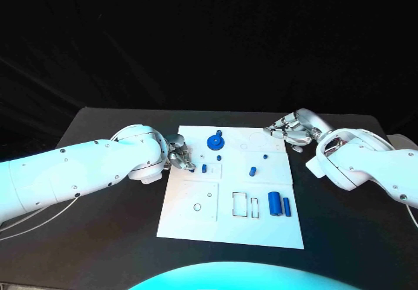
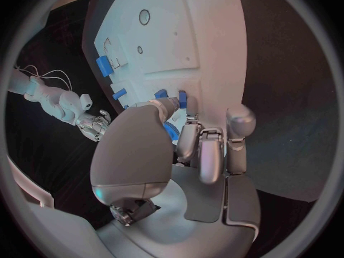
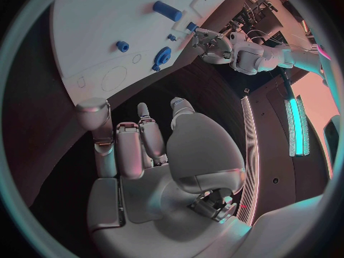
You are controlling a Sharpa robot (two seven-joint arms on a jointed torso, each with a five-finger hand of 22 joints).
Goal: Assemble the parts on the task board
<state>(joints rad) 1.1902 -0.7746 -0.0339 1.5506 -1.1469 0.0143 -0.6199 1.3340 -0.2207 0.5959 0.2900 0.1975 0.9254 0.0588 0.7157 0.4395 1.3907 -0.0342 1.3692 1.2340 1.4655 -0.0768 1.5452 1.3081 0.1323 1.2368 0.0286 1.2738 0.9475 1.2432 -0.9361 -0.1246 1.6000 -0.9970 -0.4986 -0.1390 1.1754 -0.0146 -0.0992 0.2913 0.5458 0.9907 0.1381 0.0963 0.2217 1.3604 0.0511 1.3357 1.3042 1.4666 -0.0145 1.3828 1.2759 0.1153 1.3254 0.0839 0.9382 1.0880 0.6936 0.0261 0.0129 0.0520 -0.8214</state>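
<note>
The white task board (image 1: 187, 196) lies in the middle of the black table. On it are a round blue part (image 1: 215, 142), small blue pieces (image 1: 204, 168) (image 1: 252, 170), and a blue cylinder (image 1: 274, 203) beside a blue bar (image 1: 286, 206). My left hand (image 1: 179, 154) is at the board's left edge, fingertips down by a small blue piece (image 2: 182, 99). That piece sits between the thumb and a fingertip (image 2: 189, 120); I cannot tell whether they grip it. My right hand (image 1: 290, 128) hovers off the board's far right corner, fingers (image 3: 118, 149) apart and holding nothing.
The board has outlined slots (image 1: 240, 204) and a small round hole (image 1: 197, 207) on its near half. Bare black table (image 1: 104, 235) runs round the board on all sides. My white forearms (image 1: 78, 175) (image 1: 366, 160) flank the board.
</note>
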